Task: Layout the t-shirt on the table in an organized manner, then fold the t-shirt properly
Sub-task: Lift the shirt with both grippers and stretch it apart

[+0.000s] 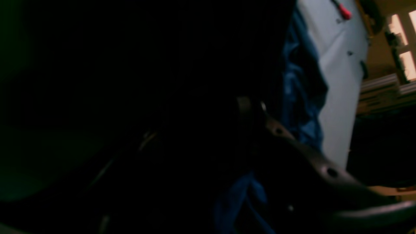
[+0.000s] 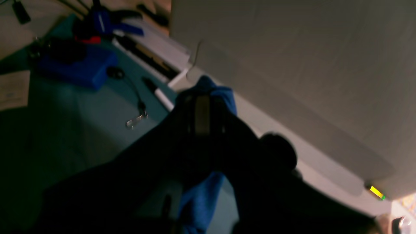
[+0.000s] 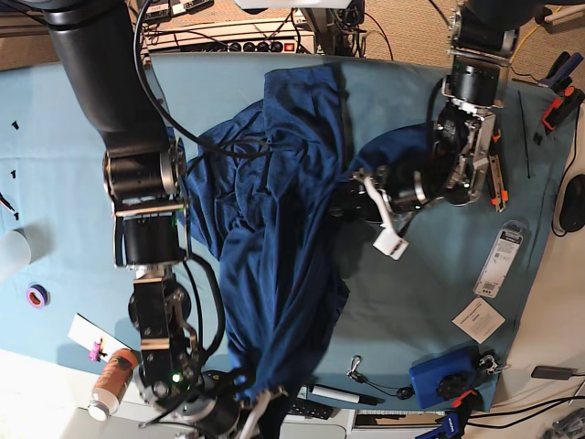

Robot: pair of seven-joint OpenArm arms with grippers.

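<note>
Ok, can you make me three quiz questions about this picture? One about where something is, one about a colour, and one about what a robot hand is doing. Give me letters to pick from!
1. Where is the small orange-brown bottle?
A. at the lower left corner of the base view
B. on top of the t-shirt
C. in the upper right corner

2. What colour is the t-shirt?
A. red
B. dark blue
C. white

3. What is the right gripper doing?
A. hanging wide open above a bare table
B. pinching the shirt's bottom edge
C. holding the bottle

Answers:
1 A, it stands near the table edge at the lower left.
2 B, the cloth is dark navy on a light teal table cover.
3 B, blue fabric sits between its closed fingers in the right wrist view.
</note>
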